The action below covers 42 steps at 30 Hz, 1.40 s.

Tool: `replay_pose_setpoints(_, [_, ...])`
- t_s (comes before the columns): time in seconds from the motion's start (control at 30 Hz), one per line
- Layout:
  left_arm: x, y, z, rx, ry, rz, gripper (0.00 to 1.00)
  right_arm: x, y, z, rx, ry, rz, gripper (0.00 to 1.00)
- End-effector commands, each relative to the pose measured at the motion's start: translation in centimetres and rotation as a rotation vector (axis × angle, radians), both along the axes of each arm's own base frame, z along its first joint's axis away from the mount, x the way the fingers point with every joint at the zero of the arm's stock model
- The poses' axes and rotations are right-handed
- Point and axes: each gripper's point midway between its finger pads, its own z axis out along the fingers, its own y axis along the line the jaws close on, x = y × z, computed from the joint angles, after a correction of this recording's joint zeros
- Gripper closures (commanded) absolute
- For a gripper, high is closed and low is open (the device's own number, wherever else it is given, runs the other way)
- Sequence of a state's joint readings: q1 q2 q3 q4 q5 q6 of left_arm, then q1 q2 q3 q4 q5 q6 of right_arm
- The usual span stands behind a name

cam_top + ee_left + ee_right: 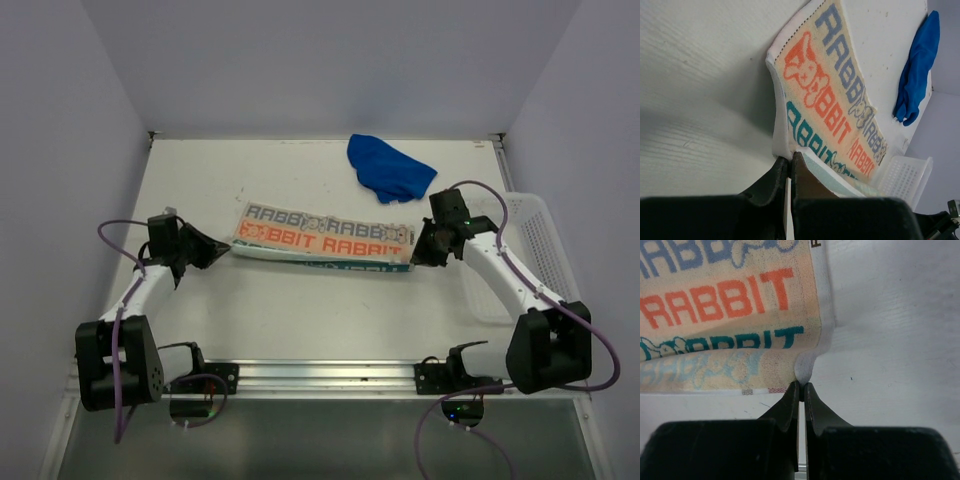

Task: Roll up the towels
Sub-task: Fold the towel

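Spread lengthwise across the middle of the table (300,320): the patterned towel (322,238), long axis running from 9 to 3 o'clock in the top view, rows of block lettering in grey-blue, orange and teal facing up. Along its 6 o'clock edge, a narrow strip turned over, with the paler reverse showing. At the 9 o'clock end, the left gripper (222,246), fingers pressed together on the towel's near corner, the white hem raised a little off the table there in the left wrist view. At the 3 o'clock end, the right gripper (415,255), fingers likewise closed, nipping the near corner of the cloth right at their tips, the hem puckered upward into the pinch. Both arms stretched low over the table, angled inward toward the cloth. Toward 1 o'clock from the patterned towel, well apart from it and near the far edge: the blue towel (390,168), bunched in a loose heap, touched by neither gripper. At 3 o'clock, against the right edge of the table and beside the right arm: a white mesh basket (540,235).
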State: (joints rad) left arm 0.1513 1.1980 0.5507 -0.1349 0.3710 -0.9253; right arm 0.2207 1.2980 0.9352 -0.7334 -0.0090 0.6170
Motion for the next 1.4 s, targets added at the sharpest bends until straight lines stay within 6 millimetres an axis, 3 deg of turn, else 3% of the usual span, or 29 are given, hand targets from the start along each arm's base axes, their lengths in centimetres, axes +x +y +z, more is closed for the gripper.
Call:
replay_pose_setpoints(0.0, [3.1, 0.8, 3.1, 0.008, -0.116, 0.02, 1.0, 2.4, -0.5, 1.3, -0.01, -0.064, -0.031, 1.0])
replay_pose_setpoints(0.57, [6.4, 0.8, 5.2, -0.044, -0.165, 0.063, 1.0, 3.9, -0.5, 2.1, 0.014, -0.1, -0.083, 1.0])
replay_pose_setpoints(0.7, [7.4, -0.1, 5.6, -0.029, -0.176, 0.068, 1.0, 3.8, -0.1, 2.0, 0.056, -0.116, -0.126, 1.0])
replay_pose_setpoints(0.87, [8.8, -0.8, 6.0, -0.03, -0.175, 0.085, 1.0, 3.7, -1.1, 1.7, 0.031, -0.129, -0.199, 1.0])
replay_pose_setpoints(1.07, [9.7, -0.8, 4.4, -0.026, -0.125, 0.126, 1.0, 3.5, -1.7, 1.0, 0.024, -0.117, -0.285, 1.0])
replay_pose_setpoints(1.37, [11.3, -0.7, 3.7, -0.004, -0.105, 0.144, 1.0, 3.7, -1.9, -0.1, 0.009, -0.084, -0.308, 1.0])
